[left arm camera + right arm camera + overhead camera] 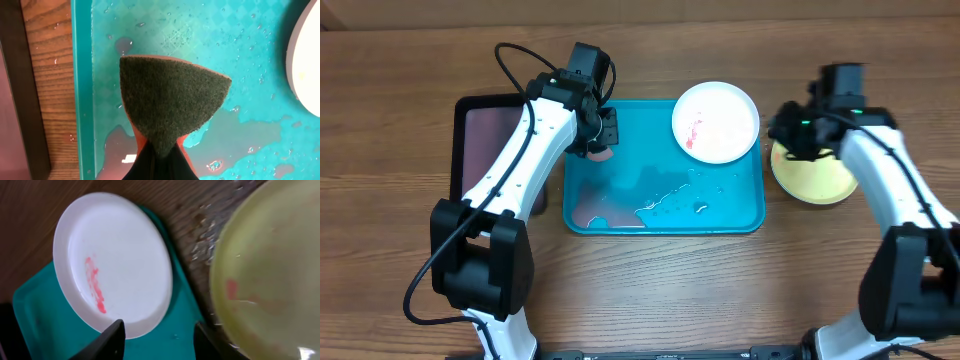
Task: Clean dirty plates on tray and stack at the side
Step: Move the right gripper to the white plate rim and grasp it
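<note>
Left hand is clamped on a sponge, green scrub face toward the wrist camera, hanging over the left part of the tray. The tray floor is wet, with pinkish puddles near the left rim. Right hand has its fingers spread and holds nothing, hovering between the two plates. White plate sits in the tray's far right corner with a red smear, so not cleaned. Yellow-green plate is off the tray on the counter to the right, wet, with a faint reddish patch; likely washed, maybe not fully. No blue plate visible. Black tray sits to the left. Roughly a third done: white plate to scrub and stack.
</note>
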### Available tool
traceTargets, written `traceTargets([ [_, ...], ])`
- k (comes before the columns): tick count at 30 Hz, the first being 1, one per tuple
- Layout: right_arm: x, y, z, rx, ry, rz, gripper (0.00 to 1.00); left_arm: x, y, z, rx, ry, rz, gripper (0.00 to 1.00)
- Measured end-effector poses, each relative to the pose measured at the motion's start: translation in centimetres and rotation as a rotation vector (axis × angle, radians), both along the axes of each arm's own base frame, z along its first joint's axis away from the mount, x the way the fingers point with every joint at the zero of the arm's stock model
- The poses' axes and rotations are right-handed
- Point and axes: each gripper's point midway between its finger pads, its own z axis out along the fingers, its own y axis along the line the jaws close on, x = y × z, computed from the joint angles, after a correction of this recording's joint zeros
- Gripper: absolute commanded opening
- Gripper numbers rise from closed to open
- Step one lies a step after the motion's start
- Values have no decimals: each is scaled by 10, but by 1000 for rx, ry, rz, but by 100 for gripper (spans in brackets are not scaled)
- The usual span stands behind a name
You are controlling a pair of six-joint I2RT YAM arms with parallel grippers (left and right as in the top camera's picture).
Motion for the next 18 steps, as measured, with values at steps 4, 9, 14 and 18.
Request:
traceTargets([
  [4, -1, 27, -25, -41, 60, -25, 38, 1, 0, 0, -1, -4, 0, 4],
  [9, -5, 34, -61, -74, 144, -54, 33, 1, 0, 0, -1, -4, 0, 4],
  [14, -9, 30, -78, -91, 189, -74, 24, 1, 0, 0, -1, -4, 0, 4],
  [18, -16, 31, -86, -97, 226, -61, 8, 1, 0, 0, -1, -4, 0, 4],
])
